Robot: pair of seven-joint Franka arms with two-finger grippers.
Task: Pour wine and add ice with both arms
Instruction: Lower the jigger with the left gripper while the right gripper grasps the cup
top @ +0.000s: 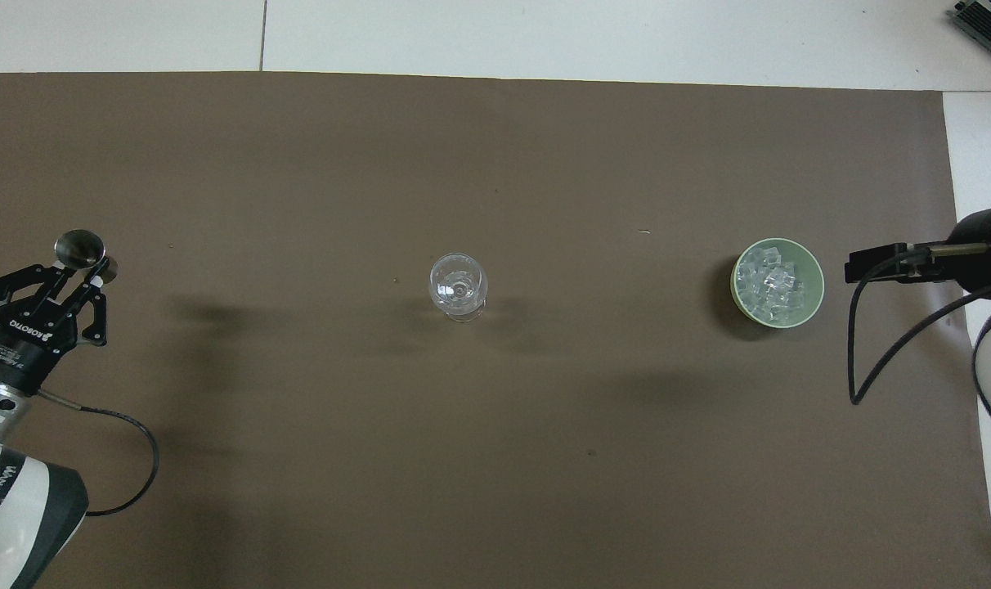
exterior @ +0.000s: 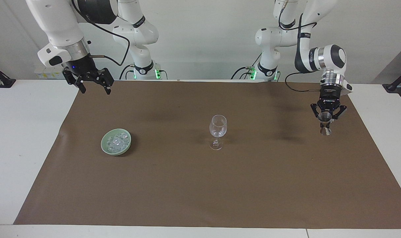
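The left gripper [exterior: 325, 119] hangs at the right of the facing view, over the brown mat [exterior: 200, 185] toward the left arm's end of the table, its fingers clamped on the waist of a small steel measuring cup [exterior: 325, 124] that stands upright in the grip; in the overhead view the same gripper [top: 72, 274] sits at the left edge with the cup [top: 81, 248] showing as a round mouth at its tip. The right gripper [exterior: 94, 84] hovers in the upper left of the facing view, over the right arm's end of the mat, fingers spread apart and holding nothing. Near mid-frame an upright stemmed glass [exterior: 217, 131] stands on the mat. The ice [exterior: 117, 141] lies heaped in a pale green bowl [exterior: 106, 148] at centre left of that view, toward the right arm's end, well apart from the glass.
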